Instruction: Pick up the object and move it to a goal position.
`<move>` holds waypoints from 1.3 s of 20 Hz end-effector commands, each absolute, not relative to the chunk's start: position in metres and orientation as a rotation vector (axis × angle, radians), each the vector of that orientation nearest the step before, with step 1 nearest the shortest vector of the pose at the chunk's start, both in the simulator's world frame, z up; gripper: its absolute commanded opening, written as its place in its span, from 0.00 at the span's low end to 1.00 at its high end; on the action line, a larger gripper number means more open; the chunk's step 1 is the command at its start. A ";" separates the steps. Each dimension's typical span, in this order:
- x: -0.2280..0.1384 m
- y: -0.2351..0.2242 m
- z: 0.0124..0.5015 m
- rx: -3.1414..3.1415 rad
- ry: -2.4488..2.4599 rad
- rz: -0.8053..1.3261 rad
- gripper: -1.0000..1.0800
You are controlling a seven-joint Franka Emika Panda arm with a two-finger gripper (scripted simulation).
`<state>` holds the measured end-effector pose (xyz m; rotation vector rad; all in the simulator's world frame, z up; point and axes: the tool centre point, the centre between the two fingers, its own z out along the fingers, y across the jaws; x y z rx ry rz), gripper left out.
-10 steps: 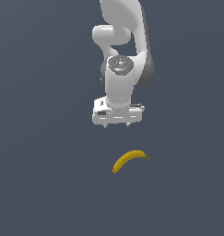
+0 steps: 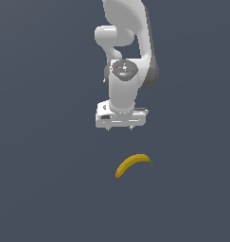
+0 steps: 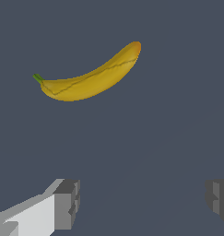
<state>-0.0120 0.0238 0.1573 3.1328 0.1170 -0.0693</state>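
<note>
1. From my end the fingers (image 3: 143, 203) are spread wide with nothing between them, just bare tabletop (image 3: 178, 92) showing through the gap in the wrist view.
2. In the exterior view the gripper (image 2: 120, 127) hangs above the tabletop, pointing straight down, not touching anything.
3. The banana (image 2: 132, 164) lies flat on the tabletop, near the fingers but clearly apart, a bit toward the exterior view's right of them. Green stem tip points to the exterior view's right, orange-brown end to the left.
4. Compared to half a second back, the arm (image 2: 128, 56) looks pretty much in the same spot, maybe a hair different, hard to call. The banana hasn't budged.
</note>
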 end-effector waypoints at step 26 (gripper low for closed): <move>0.022 0.038 0.135 3.106 -0.456 -0.060 0.96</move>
